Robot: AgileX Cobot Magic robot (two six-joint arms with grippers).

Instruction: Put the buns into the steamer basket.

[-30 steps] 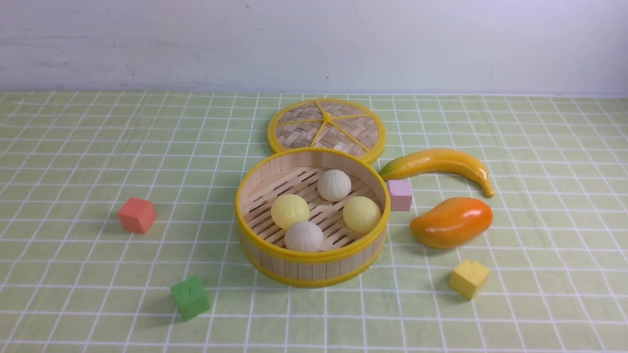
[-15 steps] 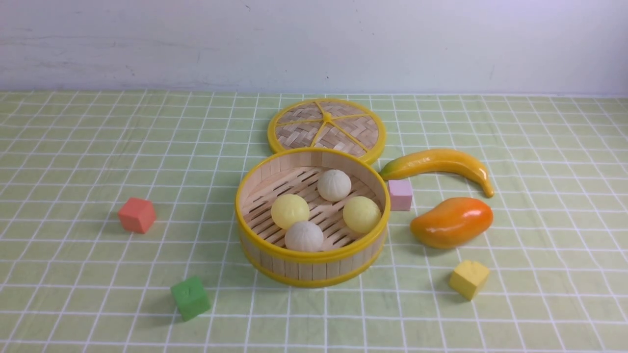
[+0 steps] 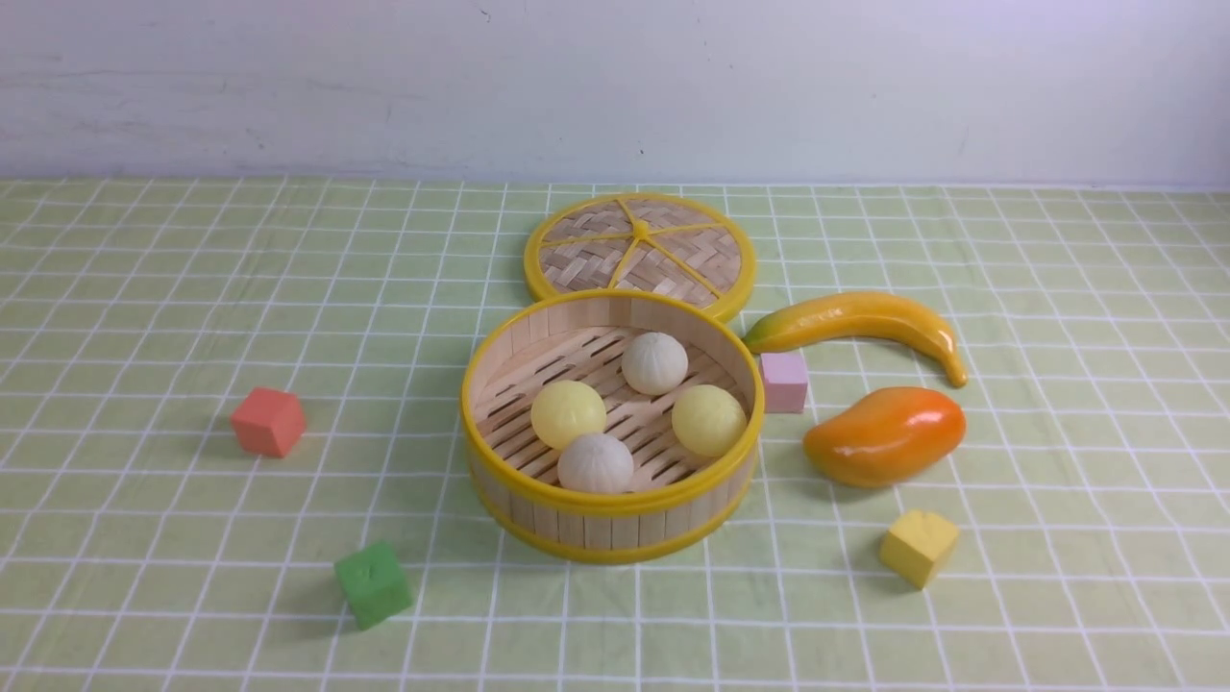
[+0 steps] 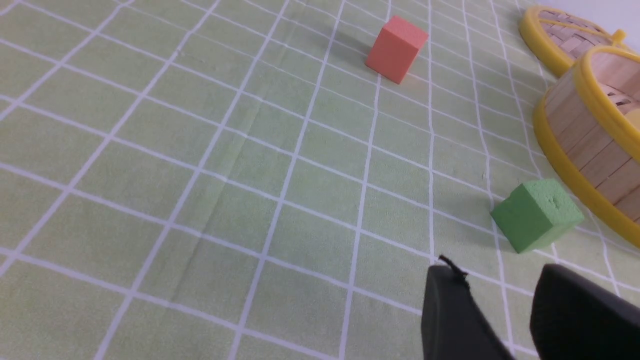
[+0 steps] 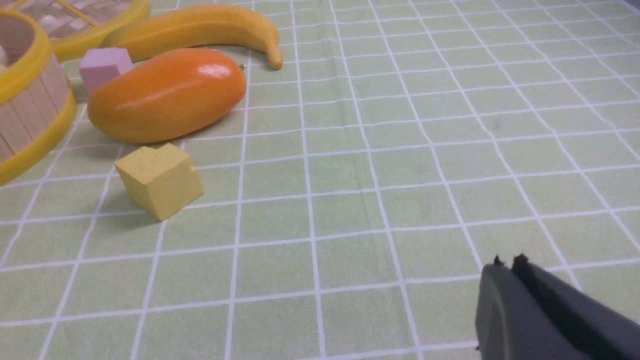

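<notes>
Resting inside the steamer basket are all four buns, so the task looks complete. The left claw hangs parted and empty; the right claw hangs pressed closed, holding nothing.

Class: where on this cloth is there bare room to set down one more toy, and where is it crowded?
Bare: left of the red cube; right of the banana. Crowded: between the steamer basket, pink cube and mango.

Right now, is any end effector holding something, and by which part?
Nothing is held. The left end effector is open and empty; the right end effector is shut on nothing.
</notes>
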